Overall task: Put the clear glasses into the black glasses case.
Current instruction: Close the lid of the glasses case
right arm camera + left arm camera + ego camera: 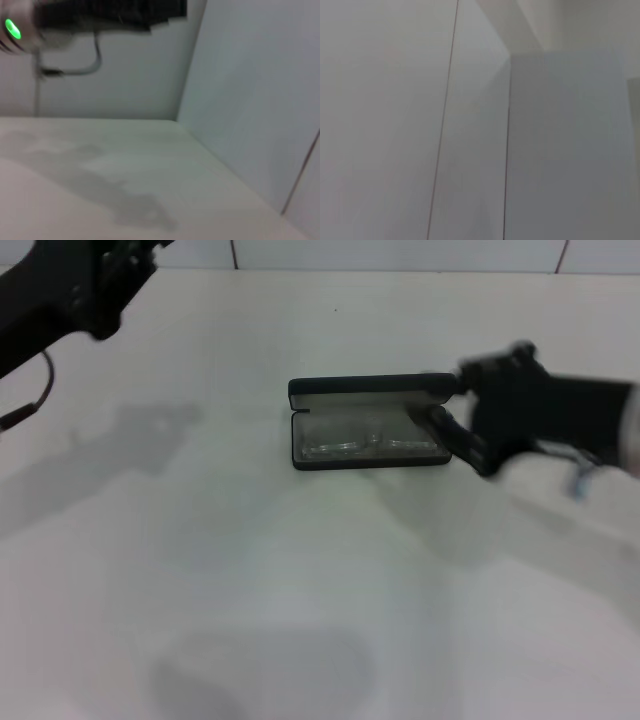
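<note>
Lying open toward the surface's (200, 620) far middle, the black glasses case (366, 423) contains the clear glasses (368, 443). Right tool (445, 410) sits at its right end, partly open. Left tool (105, 290) hangs over the far-left corner, its opening unclear.

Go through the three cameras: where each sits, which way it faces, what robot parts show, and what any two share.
Head: high, facing down at the white table; the black glasses case open, the clear glasses inside; right gripper beside it, left arm raised.
Left wrist: faces wall panels only.
Right wrist: faces across the table toward the left arm.
Shared: head and right wrist see the table and left arm.
</note>
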### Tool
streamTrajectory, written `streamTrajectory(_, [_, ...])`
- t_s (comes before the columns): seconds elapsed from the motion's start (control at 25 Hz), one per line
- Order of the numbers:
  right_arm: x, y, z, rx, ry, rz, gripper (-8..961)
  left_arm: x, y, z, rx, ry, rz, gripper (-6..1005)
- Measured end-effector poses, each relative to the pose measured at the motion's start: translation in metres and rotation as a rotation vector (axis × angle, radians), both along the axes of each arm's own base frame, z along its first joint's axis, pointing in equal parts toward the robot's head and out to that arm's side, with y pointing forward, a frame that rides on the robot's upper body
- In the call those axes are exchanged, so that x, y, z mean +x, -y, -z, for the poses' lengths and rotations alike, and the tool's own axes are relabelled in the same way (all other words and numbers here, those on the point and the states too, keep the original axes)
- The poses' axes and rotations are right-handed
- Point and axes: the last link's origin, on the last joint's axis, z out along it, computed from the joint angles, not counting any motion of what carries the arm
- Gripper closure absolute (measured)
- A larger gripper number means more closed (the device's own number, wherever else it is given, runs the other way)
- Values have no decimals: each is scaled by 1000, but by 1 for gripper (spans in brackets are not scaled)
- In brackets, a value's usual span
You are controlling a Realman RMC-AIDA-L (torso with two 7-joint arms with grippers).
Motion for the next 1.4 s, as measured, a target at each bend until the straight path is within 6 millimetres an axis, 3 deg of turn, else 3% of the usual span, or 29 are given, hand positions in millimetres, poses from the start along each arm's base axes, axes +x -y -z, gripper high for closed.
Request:
streamTrajectory(0.2, [48,12,-22,-133,15,55,667,12,-21,20,-27,-73,-36,914])
streamTrajectory(0.32, [80,18,-38,-146,-4,144,663,19,-38,42,-57,-175,-71,914])
streamTrajectory(0.64, [133,42,-79,-97,-241,237,653,42,-80,93,-150,-471,-186,911])
streamTrajectory(1.0, [157,50,-86,-87,-314,279,642,68,-103,129,-216,-725,-223,848])
streamTrajectory(1.4, [160,50,-82,-100,-342,271,630,70,-103,140,-261,-785,-260,844])
